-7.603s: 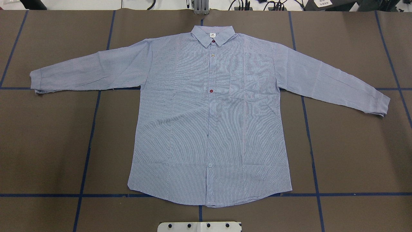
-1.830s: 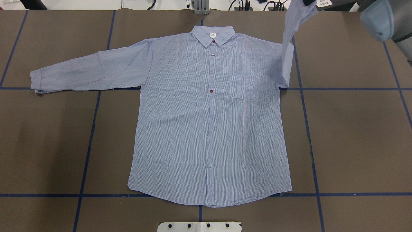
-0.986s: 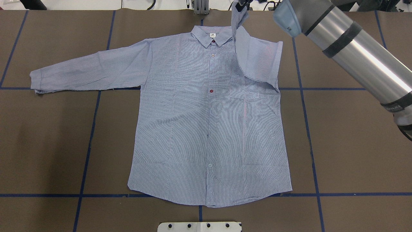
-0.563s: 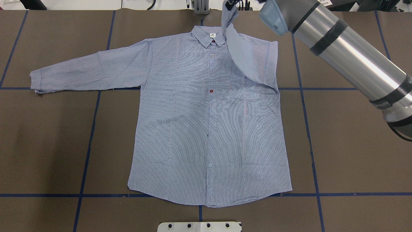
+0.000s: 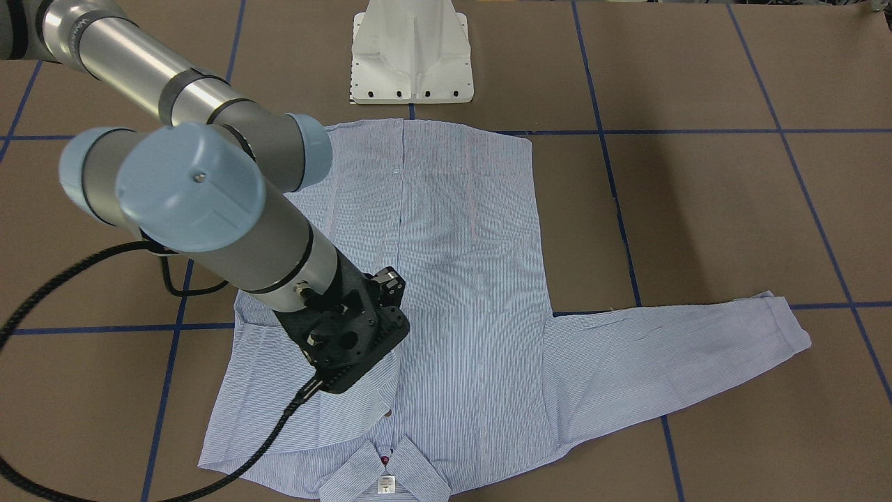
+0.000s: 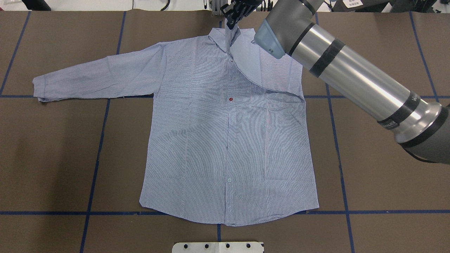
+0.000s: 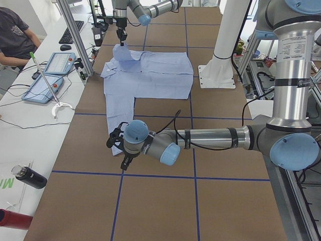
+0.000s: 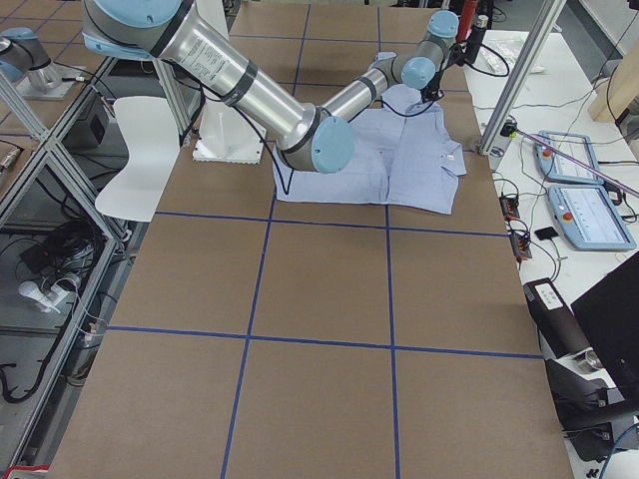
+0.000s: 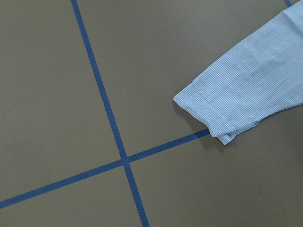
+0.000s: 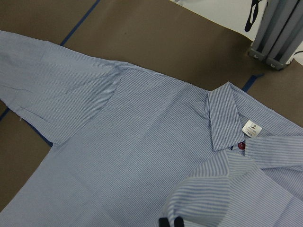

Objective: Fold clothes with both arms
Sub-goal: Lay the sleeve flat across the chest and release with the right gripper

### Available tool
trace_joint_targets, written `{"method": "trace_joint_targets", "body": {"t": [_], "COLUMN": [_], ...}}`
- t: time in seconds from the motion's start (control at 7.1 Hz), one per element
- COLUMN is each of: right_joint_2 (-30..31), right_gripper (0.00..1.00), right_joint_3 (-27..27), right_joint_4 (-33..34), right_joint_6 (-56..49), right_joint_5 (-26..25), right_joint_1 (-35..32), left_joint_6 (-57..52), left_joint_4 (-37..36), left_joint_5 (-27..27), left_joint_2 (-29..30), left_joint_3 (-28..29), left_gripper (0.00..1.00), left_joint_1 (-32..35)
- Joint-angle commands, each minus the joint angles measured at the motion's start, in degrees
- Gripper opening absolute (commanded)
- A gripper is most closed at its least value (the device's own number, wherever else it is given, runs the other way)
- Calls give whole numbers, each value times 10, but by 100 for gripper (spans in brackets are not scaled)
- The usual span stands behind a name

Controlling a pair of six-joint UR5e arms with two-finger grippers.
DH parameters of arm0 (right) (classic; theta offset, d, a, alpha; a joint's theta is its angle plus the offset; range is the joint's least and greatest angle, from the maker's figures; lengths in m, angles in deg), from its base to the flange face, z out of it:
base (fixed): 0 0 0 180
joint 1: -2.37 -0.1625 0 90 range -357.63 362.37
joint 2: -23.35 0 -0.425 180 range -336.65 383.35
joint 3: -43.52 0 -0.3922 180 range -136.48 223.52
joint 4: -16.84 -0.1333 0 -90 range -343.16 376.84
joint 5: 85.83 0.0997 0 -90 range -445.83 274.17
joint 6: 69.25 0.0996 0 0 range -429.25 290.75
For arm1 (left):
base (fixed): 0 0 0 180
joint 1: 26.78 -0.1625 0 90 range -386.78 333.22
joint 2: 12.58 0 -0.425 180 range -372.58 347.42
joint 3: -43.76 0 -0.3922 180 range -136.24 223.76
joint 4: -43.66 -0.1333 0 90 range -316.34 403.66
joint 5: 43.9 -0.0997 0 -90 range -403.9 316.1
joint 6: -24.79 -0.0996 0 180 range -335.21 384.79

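The light blue striped shirt (image 6: pixel 228 140) lies flat, front up, collar at the far side. My right gripper (image 6: pixel 232 19) is shut on the right sleeve's cuff (image 10: pixel 208 189) and holds it well above the upper chest, so the sleeve drapes diagonally over the chest. Black fingertips (image 10: pixel 164 221) show at the bottom of the right wrist view. The left sleeve (image 6: pixel 95 75) lies stretched out flat. My left gripper (image 7: pixel 114 142) shows only in the exterior left view, hovering near that sleeve's cuff (image 9: pixel 213 109); it is open.
The white pedestal base (image 5: pixel 411 56) stands at the robot's side of the shirt hem. Blue tape lines (image 6: pixel 95 158) cross the brown table. A metal post (image 6: pixel 219 8) stands beyond the collar. A side bench holds tablets (image 7: pixel 55 63), and a person (image 7: pixel 15 35) sits there.
The right arm has lifted the right sleeve off the table and swung it leftward across the chest. The rest of the shirt has not moved.
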Motion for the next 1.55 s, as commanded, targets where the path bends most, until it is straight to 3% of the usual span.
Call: {"method": "trace_joint_targets", "body": {"t": [0.0, 0.14, 0.28, 0.56, 0.7, 0.84, 0.99, 1.41], "right_joint_2": [-38, -57, -91, -99, -100, -105, -111, -118], "right_gripper": [0, 0, 0, 0, 16, 95, 99, 99], "right_joint_3": [-101, -143, -202, -218, -218, -218, -218, -206], "right_joint_4": [-64, -79, -112, -134, -134, -134, -134, -132], "right_joint_6": [10, 16, 27, 41, 55, 76, 111, 165], "right_joint_5": [-92, -168, -197, -256, -269, -287, -306, -304], "right_joint_1": [50, 85, 102, 129, 136, 147, 158, 160], "left_joint_6": [0, 0, 0, 0, 0, 0, 0, 42], "left_joint_4": [0, 1, 1, 1, 1, 1, 0, 3], "left_joint_5": [-1, -1, 0, 0, 0, 0, -1, -7], "left_joint_2": [0, 0, -1, -1, -1, -1, -1, 4], "left_joint_3": [2, 2, 2, 3, 3, 3, 3, -5], "left_gripper": [100, 100, 100, 100, 100, 100, 100, 100], "left_joint_1": [0, 0, 0, 0, 0, 0, 0, -2]}}
